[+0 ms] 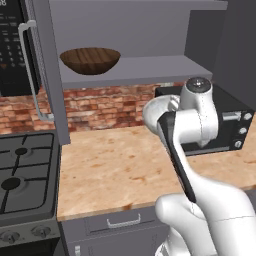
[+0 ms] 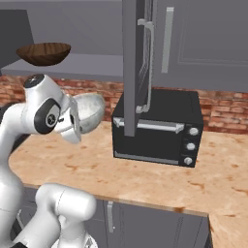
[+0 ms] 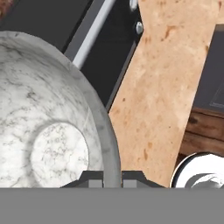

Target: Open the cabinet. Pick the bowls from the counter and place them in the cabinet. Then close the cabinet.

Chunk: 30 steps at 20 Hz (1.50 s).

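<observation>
Gripping the marble bowl [image 3: 52,131], pincer [image 3: 111,178] tips mostly hidden.

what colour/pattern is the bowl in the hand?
White-grey marble with fine dark veining; the bowl shows best in the hand view, its rim pinched by the hand.

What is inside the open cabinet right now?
The dark wooden bowl sits on the cabinet shelf; the rest of that shelf looks bare. The marble bowl is in the claw, above the counter.
</observation>
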### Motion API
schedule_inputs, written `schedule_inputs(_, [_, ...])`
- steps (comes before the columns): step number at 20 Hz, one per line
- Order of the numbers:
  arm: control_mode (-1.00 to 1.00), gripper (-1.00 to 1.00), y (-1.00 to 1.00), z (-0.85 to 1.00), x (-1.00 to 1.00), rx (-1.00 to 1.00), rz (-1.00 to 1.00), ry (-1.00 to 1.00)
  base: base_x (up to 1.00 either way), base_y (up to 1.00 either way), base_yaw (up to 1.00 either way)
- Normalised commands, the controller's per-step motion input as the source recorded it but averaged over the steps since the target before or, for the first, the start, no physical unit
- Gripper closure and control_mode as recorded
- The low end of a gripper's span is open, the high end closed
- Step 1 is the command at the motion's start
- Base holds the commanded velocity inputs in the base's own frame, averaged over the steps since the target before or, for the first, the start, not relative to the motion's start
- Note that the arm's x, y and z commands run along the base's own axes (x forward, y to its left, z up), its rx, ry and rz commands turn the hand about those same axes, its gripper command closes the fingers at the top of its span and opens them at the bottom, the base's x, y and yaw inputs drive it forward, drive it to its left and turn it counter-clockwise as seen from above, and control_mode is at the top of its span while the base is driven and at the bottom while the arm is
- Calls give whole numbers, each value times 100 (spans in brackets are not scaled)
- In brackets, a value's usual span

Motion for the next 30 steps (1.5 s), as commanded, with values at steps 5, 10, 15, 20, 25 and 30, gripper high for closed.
schedule_inputs(5, [-100,100,0,53,0,0,0,-11,0,0,0])
schedule_inputs(10, [-100,100,0,57,0,0,0,-6,0,0,0])
schedule_inputs(15, [-100,100,0,46,0,0,0,-6,0,0,0])
schedule_inputs(20, [-100,100,0,33,1,0,0,-8,0,0,0])
schedule_inputs(25, [-100,100,0,21,9,0,0,-12,0,0,0])
schedule_inputs(30, [-100,100,-3,10,20,0,0,-8,0,0,0])
